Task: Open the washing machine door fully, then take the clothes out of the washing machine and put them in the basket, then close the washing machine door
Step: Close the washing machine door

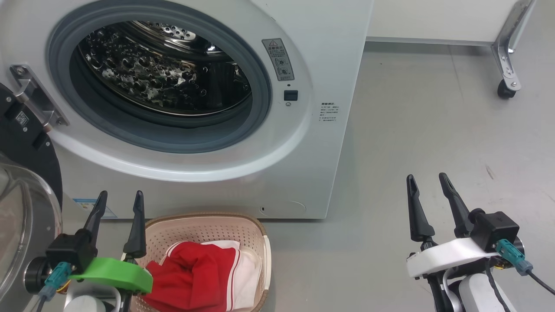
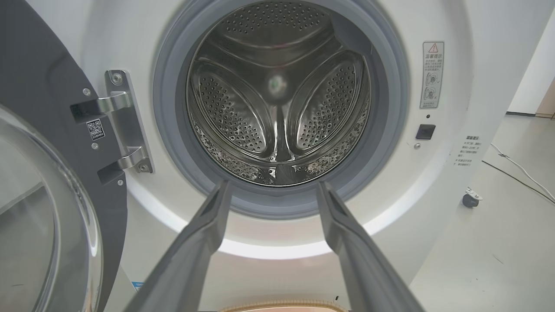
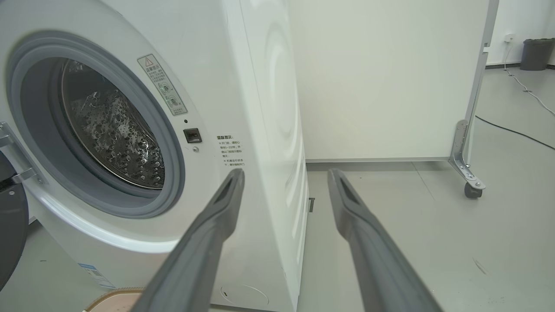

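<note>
Two grippers: left gripper [image 1: 121, 195] at seven o'clock, right gripper [image 1: 426, 177] at four, both spread, empty; clothes [image 1: 195, 268] in basket [image 1: 208, 215] at six; washing machine door [image 1: 30, 160] open at nine.

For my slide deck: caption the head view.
Washing machine empty, door open, red clothes in the basket on the floor.
</note>
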Available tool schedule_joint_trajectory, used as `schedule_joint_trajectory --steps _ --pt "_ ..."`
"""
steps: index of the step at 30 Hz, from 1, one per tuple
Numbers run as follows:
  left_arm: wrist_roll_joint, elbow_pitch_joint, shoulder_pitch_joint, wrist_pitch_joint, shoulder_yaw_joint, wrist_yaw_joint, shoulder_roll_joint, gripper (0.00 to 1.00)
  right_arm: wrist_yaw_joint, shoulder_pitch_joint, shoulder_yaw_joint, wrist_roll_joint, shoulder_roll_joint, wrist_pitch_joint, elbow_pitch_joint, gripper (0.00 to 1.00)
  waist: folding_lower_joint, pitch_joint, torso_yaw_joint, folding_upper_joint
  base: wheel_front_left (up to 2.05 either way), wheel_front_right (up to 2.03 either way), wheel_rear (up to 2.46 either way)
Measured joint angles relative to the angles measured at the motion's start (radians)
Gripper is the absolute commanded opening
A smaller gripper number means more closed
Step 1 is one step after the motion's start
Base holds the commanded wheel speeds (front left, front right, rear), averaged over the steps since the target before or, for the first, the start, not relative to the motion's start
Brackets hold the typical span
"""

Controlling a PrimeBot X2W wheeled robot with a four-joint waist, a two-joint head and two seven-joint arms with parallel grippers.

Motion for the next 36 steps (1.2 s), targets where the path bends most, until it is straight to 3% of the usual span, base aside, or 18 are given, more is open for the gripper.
schedule_joint_trajectory --steps 36 --pt "0.000 -0.034 0.031 0.000 -0.009 -0.009 0.000 1.00 0.000 0.000 0.019 0.000 0.000 0.000 0.001 1.00 0.0000 -0.002 -0.004 0.0000 -0.03 0.03 0.00"
